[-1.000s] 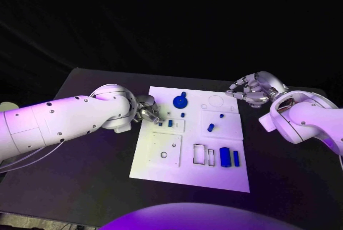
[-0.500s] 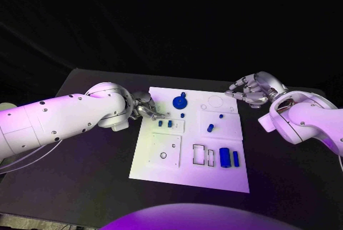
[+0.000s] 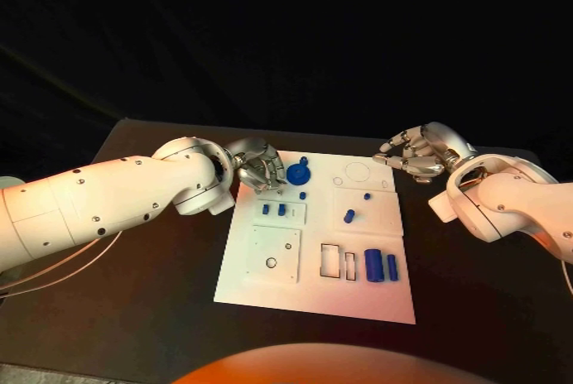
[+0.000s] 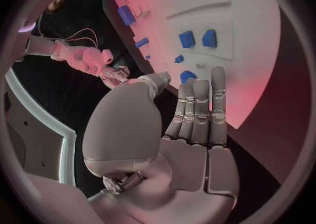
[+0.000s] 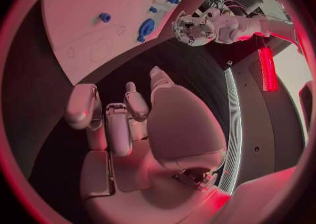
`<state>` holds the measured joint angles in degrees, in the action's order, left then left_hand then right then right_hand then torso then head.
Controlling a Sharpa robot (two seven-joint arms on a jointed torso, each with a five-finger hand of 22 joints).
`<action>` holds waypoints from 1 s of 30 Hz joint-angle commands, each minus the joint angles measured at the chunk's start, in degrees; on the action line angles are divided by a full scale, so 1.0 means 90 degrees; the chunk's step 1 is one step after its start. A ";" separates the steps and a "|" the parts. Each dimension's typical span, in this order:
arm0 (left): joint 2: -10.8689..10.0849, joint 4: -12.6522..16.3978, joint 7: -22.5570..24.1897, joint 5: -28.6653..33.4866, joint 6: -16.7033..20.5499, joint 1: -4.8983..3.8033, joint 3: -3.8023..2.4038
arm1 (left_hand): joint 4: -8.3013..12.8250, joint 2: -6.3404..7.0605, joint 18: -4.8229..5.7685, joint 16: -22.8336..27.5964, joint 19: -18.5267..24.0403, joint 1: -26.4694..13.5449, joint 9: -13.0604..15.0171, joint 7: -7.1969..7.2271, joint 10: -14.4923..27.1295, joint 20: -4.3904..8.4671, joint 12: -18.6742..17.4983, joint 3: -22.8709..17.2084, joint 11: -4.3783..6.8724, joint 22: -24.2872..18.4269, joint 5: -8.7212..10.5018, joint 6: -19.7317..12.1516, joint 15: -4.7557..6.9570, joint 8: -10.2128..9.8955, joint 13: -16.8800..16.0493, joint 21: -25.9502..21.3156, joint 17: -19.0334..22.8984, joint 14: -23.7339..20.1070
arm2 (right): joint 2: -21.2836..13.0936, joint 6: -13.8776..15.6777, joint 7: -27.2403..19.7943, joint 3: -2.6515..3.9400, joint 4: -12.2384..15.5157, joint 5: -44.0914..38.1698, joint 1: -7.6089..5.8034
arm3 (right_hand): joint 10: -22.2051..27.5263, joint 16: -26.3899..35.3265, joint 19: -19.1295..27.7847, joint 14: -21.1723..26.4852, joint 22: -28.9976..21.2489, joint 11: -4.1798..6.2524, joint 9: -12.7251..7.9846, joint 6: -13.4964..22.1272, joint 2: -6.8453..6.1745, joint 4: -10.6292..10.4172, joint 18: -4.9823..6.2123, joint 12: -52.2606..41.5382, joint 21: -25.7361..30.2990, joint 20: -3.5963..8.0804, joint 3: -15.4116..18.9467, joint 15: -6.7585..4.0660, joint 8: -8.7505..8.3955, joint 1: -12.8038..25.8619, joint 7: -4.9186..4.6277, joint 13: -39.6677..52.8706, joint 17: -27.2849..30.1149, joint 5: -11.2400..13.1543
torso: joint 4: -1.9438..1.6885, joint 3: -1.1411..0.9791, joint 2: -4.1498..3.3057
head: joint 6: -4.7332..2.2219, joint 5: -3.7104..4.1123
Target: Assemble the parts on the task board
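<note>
The white task board lies mid-table. My left hand hovers at its far left corner, fingers partly curled and holding nothing, right beside a round blue part with a knob. Nearer me, two small blue pieces stand in a recessed plate. A short blue cylinder lies near the board's middle, and two long blue blocks stand at its near right. My right hand hangs off the board's far right corner with fingers curled in on nothing.
Black table surrounds the board on all sides. Empty rectangular slots sit left of the long blocks, and a square plate with a hole lies at the near left. Circle outlines mark the far right corner.
My left hand has moved from beside the two small pieces toward the board's far edge, ending next to the round blue part. The right hand has stayed put.
</note>
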<state>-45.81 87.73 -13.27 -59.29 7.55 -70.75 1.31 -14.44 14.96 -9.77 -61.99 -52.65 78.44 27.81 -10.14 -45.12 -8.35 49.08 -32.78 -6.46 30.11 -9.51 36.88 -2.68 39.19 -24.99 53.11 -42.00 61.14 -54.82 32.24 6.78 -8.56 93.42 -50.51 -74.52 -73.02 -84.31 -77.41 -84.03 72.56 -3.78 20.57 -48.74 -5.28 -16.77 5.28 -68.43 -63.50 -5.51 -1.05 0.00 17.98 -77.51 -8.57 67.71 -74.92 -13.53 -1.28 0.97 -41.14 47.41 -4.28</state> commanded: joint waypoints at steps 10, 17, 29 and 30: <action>0.0655 -0.0382 0.1766 -0.2743 0.0214 0.0008 0.0180 | 0.0530 0.0127 -0.0083 -0.0134 -0.0041 0.0492 -0.0977 0.0021 -0.0181 0.0014 -0.1222 0.0085 -0.0024 0.0004 0.0062 0.0377 -0.0002 -0.0802 0.1344 -0.0017 0.0511 -0.0082 | 0.0029 0.0003 -0.0145 0.0001 -0.0008 0.0013 0.0014 | 0.0451 0.0172 0.0166 -0.0287 -0.0175 0.0009 -0.0002 0.0089 -0.0001 0.0008 0.0124 0.0667 0.0304 -0.0009 -0.0042 -0.0055 0.0080 0.0045 0.0005 -0.0665 -0.0161 -0.0051 | 0.0000 -0.0002 -0.0011 | -0.0051 0.0069; 0.0931 -0.0593 0.1728 -0.3607 -0.0024 0.0018 0.0217 | 0.0592 0.0169 -0.0079 -0.0598 -0.0033 0.0455 -0.1140 0.0085 -0.0201 0.0012 -0.1400 0.0130 -0.0019 0.0180 0.0071 0.0540 -0.0001 -0.0986 0.1544 0.0226 0.0375 0.0058 | 0.0034 0.0011 -0.0169 0.0001 -0.0002 0.0027 0.0015 | 0.0467 0.0179 0.0173 -0.0284 -0.0186 0.0009 -0.0003 0.0093 0.0003 0.0007 0.0127 0.0698 0.0324 -0.0008 -0.0047 -0.0055 0.0083 0.0047 0.0005 -0.0698 -0.0152 -0.0054 | 0.0008 0.0001 -0.0015 | -0.0067 0.0077; 0.1217 -0.0882 0.1538 -0.4046 -0.0405 0.0020 0.0223 | 0.0602 0.0158 -0.0081 -0.0924 -0.0024 0.0410 -0.1227 0.0104 -0.0154 -0.0007 -0.1541 0.0201 -0.0031 0.0277 0.0070 0.0629 -0.0015 -0.1115 0.1667 0.0357 0.0173 0.0208 | 0.0048 0.0016 -0.0170 0.0001 -0.0005 0.0031 0.0015 | 0.0470 0.0187 0.0180 -0.0281 -0.0197 0.0009 -0.0003 0.0095 0.0006 0.0006 0.0130 0.0709 0.0342 -0.0007 -0.0051 -0.0056 0.0085 0.0048 0.0005 -0.0710 -0.0141 -0.0057 | 0.0000 -0.0002 -0.0004 | -0.0042 0.0099; 0.1235 -0.0902 0.1523 -0.4065 -0.0446 0.0020 0.0224 | 0.0601 0.0154 -0.0081 -0.0966 -0.0025 0.0409 -0.1234 0.0113 -0.0156 -0.0009 -0.1550 0.0204 -0.0030 0.0286 0.0069 0.0646 -0.0016 -0.1125 0.1677 0.0371 0.0131 0.0236 | 0.0049 0.0016 -0.0169 0.0001 -0.0005 0.0031 0.0015 | 0.0470 0.0187 0.0180 -0.0281 -0.0197 0.0009 -0.0003 0.0095 0.0006 0.0006 0.0130 0.0709 0.0342 -0.0007 -0.0051 -0.0056 0.0085 0.0048 0.0005 -0.0710 -0.0141 -0.0057 | 0.0000 -0.0004 -0.0008 | -0.0038 0.0101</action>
<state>-34.93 79.75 0.66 -93.17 6.27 -70.57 3.33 -9.00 16.09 -9.76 -70.55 -52.94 82.25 16.75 -9.11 -46.91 -8.30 35.41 -31.39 -6.78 32.63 -9.16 42.42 -2.90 29.37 -9.95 56.13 -40.73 62.90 -54.43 32.34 5.79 -8.56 93.37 -50.18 -74.41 -69.18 -82.89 -76.21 -84.03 70.83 -3.59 20.57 -48.35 -5.29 -16.60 5.28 -62.20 -60.79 -5.54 -1.22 0.00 18.39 -77.51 -8.54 61.37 -74.93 -13.76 -1.25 0.96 -41.19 47.03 -3.39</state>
